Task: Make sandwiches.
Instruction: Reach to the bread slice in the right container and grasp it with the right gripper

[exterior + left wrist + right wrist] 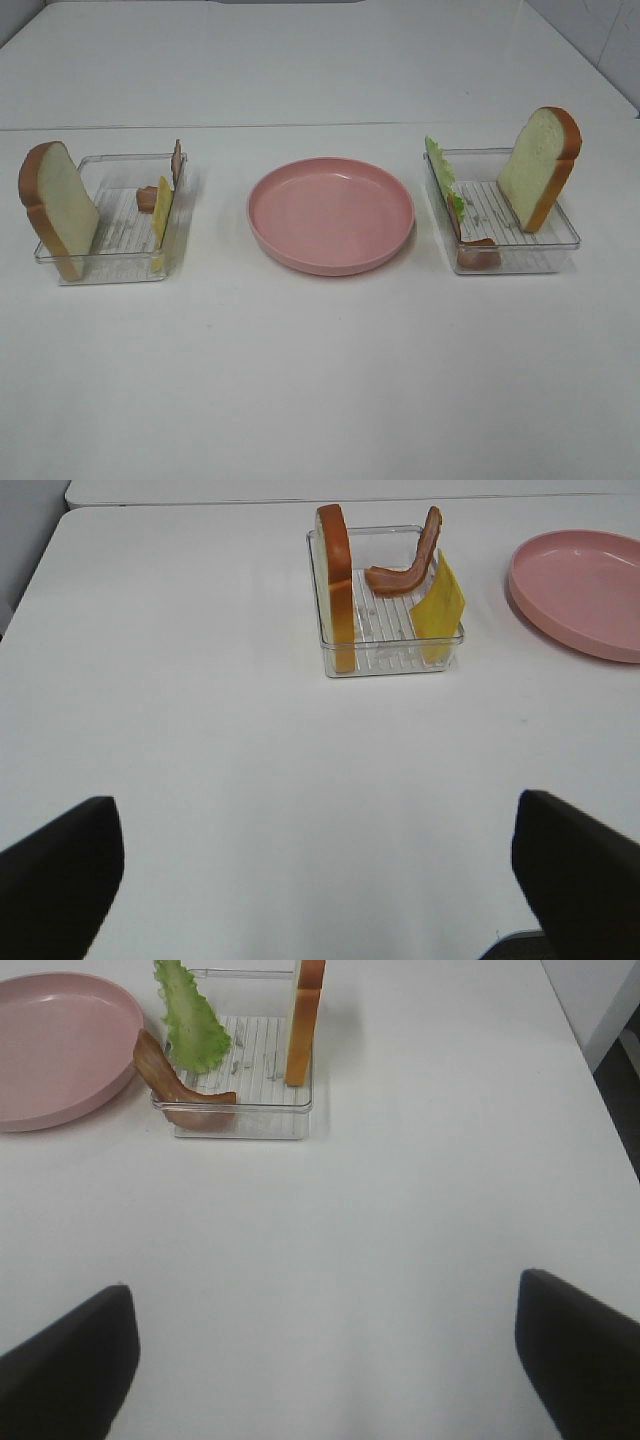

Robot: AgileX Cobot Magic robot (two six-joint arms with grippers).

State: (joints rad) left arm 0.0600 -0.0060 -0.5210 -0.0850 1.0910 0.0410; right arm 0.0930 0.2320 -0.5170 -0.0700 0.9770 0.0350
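No stacked sandwich shows; the parts stand apart in two clear trays. The left tray (110,270) holds an upright toast slice (55,205), yellow cheese (162,210) and a bacon strip (176,160). They also show in the left wrist view: toast (336,590), cheese (438,605), bacon (405,565). The right tray (520,262) holds lettuce (443,180), bacon (478,250) and toast (540,165). An empty pink plate (330,215) sits between the trays. My left gripper (315,815) and right gripper (325,1295) are open, empty and well short of the trays.
The white table runs wide around the trays and plate, with its far edge behind them. In the right wrist view the table's right edge (590,1060) drops off beside the right tray (240,1120). Neither arm shows in the exterior high view.
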